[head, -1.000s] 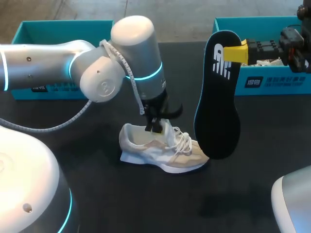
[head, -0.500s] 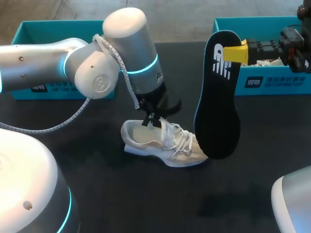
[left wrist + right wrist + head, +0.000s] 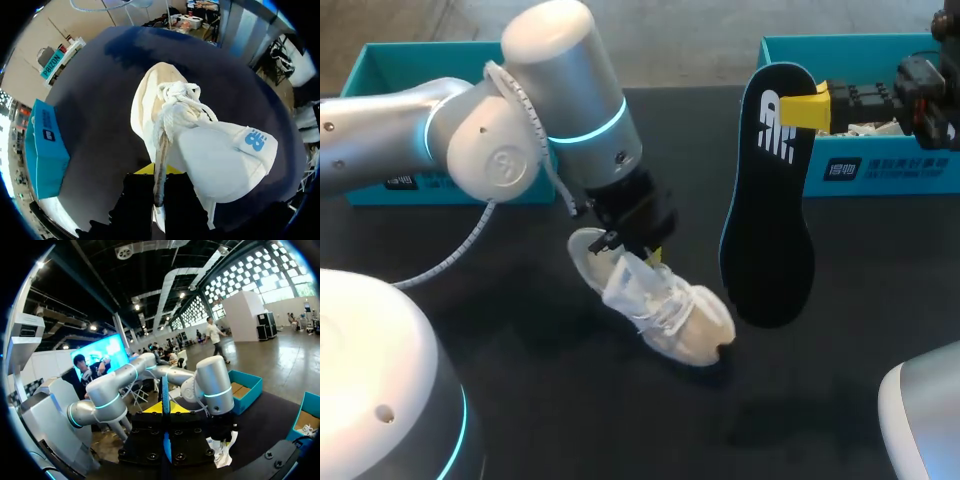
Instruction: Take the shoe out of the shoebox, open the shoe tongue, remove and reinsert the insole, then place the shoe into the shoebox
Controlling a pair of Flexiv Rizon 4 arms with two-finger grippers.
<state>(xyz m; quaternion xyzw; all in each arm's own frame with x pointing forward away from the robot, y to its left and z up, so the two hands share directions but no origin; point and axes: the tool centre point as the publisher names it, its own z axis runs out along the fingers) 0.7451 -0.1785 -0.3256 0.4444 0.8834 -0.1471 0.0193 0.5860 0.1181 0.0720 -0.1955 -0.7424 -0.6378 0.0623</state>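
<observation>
Over the last second the left arm [image 3: 560,120] has shifted left and twisted at the wrist, and the cream and white fabric sneaker [image 3: 665,305] has gone with it. It lay flat and side-on with its toe to the right. Now it is slewed so the toe points to the near right, and its heel end seems raised off the black desk [image 3: 520,340]. The left jaws are clamped on a thin beige strip of the upper beside the lacing; whether that strip is the tongue's edge or the rim of the opening I cannot tell. The right arm [image 3: 920,95] has not moved. The right jaws pinch the top edge of the black foam insole [image 3: 768,215], which hangs upright in the air just right of the sneaker and nearer than the teal cardboard shoebox [image 3: 880,170] at the far right. So the insole is out, and the turn looks meant to bring the sneaker's mouth round for reinsertion. The upper is soft and limp, creasing where it is pulled. The white cord laces [image 3: 177,95] are bunched loosely, and a broad white padded flap [image 3: 225,155] with a blue logo folds out to one side. The insole is flat, matt and foot-shaped, with a white mark near the gripped end, and would likely flex when pushed.
</observation>
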